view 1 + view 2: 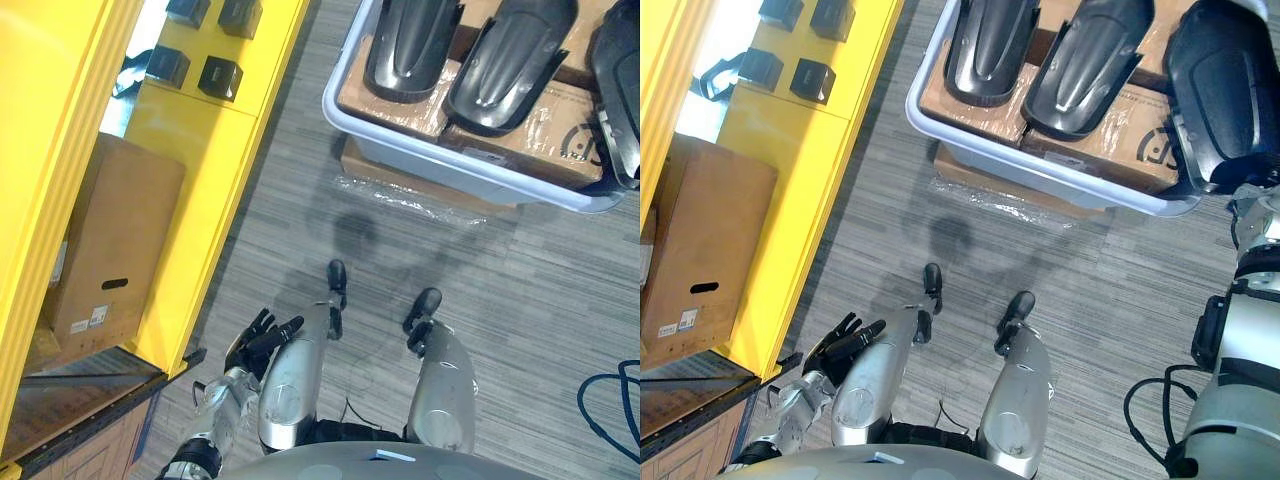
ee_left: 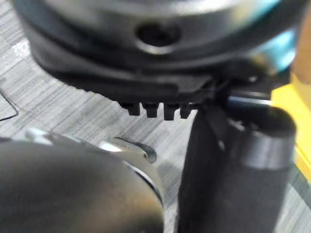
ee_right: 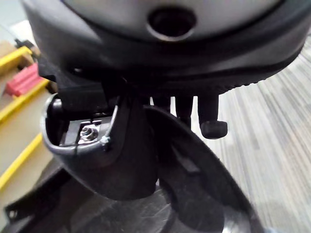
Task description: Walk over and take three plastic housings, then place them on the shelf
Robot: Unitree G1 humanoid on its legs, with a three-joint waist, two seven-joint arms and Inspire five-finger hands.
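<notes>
**Plastic housings** [image 1: 415, 45] — dark, glossy, elongated shells, curved like fenders. Two lie side by side, dome up, on cardboard [image 1: 560, 120] in the pale tray [image 1: 400, 140] ahead of the robot.

**Third housing** [image 1: 1215, 90] — at the tray's right end, in the right hand [image 3: 146, 73]. Thumb and fingers appear clamped on one end of the shell. Its hollow underside faces the wrist camera.

**Left hand** [image 1: 258, 340] — low at the robot's side, fingers loosely spread, holding nothing.

**Shelf** [image 1: 200, 150] — yellow, to the robot's left, well apart from the tray. It carries a cardboard box [image 1: 110, 240] and small black blocks [image 1: 220, 75].

**Handling, as judged** — thin moulded plastic, so probably light and stiff, though the rim may flex. The polished dome is probably slippery. The best hold looks to be across a narrow end or over the long rim, thumb inside the hollow, not on the crown.
</notes>
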